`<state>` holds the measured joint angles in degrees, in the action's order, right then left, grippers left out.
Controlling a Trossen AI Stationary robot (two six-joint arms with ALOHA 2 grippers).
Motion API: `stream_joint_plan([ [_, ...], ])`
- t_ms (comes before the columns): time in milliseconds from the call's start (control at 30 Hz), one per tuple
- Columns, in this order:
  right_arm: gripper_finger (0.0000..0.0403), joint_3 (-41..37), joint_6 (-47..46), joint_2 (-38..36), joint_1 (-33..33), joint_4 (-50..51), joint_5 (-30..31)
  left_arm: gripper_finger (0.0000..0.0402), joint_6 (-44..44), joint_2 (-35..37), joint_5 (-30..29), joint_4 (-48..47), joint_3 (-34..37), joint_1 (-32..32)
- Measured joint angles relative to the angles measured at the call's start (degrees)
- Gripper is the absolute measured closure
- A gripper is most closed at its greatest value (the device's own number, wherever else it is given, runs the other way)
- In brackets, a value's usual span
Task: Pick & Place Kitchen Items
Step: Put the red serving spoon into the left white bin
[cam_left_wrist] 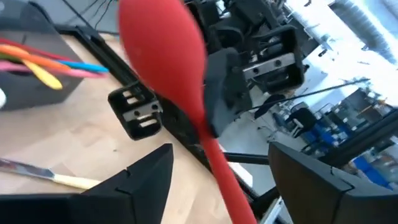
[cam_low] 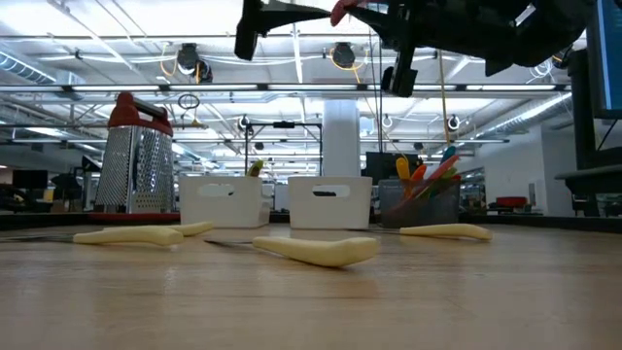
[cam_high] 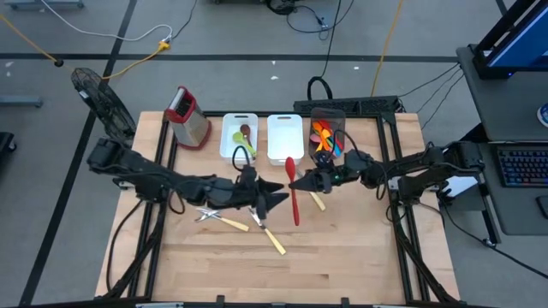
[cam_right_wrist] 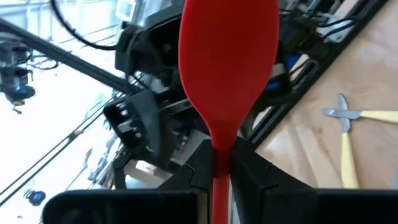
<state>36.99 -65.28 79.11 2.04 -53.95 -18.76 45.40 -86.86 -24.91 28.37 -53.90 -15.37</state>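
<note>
Passing the red spoon [cam_high: 293, 192] across above the table's middle, bowl toward 12 o'clock. Judged as a handover, with placing yet to come.

Pinched at the handle by the right gripper [cam_high: 300, 181], closed tight on it in the right wrist view. Flanked from 8 o'clock by the left gripper [cam_high: 276, 197], spread wide, seemingly touching nothing.

- Move the left gripper on toward the spoon first, and close it on the handle.
- Keep the right pinch firm until the left has closed; a long spoon held at one spot will likely swing.
- Carry high over the yellow-handled utensils [cam_high: 224, 221] lying at 7 o'clock.
- Head for the left white bin at 11 o'clock, probably the goal, since the green and brown spoons lie in it.
- Lower handle-first, then let go.
</note>
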Motion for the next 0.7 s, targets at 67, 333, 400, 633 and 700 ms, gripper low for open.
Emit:
stream_joint_plan([
  [67,0.0380,0.00,0.00,0.00,0.34,-1.02,-1.09,0.0129,2.38,-0.64,0.86,0.19,-0.12,0.26],
  [333,0.0380,0.00,0.22,-0.02,2.94,-1.41,-2.54,0.0126,7.79,-4.64,3.75,5.33,-0.12,0.90],
  [400,0.0380,0.00,0.41,-0.02,3.51,-1.03,-2.71,0.0126,8.45,-6.51,5.12,7.92,-0.95,1.46],
  [633,0.0380,0.00,0.21,-0.02,4.73,-0.86,-5.51,0.0126,7.82,-12.95,11.63,6.06,-8.19,3.80],
  [700,0.0380,0.00,0.22,-0.02,4.74,-0.81,-5.58,0.0126,7.04,-14.04,14.86,6.09,-10.00,4.58],
])
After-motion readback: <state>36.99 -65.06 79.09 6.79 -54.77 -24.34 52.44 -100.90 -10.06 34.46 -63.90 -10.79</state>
